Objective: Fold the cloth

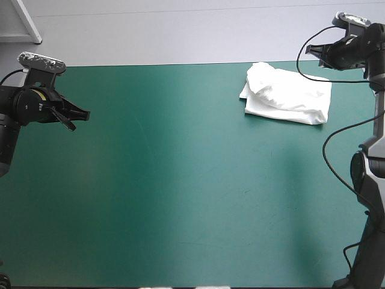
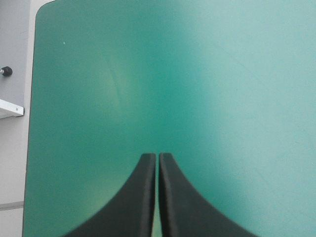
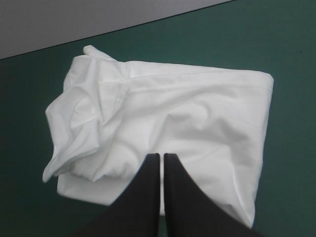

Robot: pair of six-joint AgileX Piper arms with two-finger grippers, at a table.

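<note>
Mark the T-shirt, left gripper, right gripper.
T-shirt (image 1: 290, 95): high view, middle of the folded bundle.
left gripper (image 2: 158, 157): left wrist view, between the shut fingertips.
right gripper (image 3: 162, 156): right wrist view, between the shut fingertips.

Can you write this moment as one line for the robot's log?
T-shirt: folded bundle, far right of table | left gripper: shut, empty | right gripper: shut, empty, raised near T-shirt

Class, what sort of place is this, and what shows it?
Likely a robot test bench: the left claw and right claw over a teal-green table, with a folded white T-shirt to handle.
</note>
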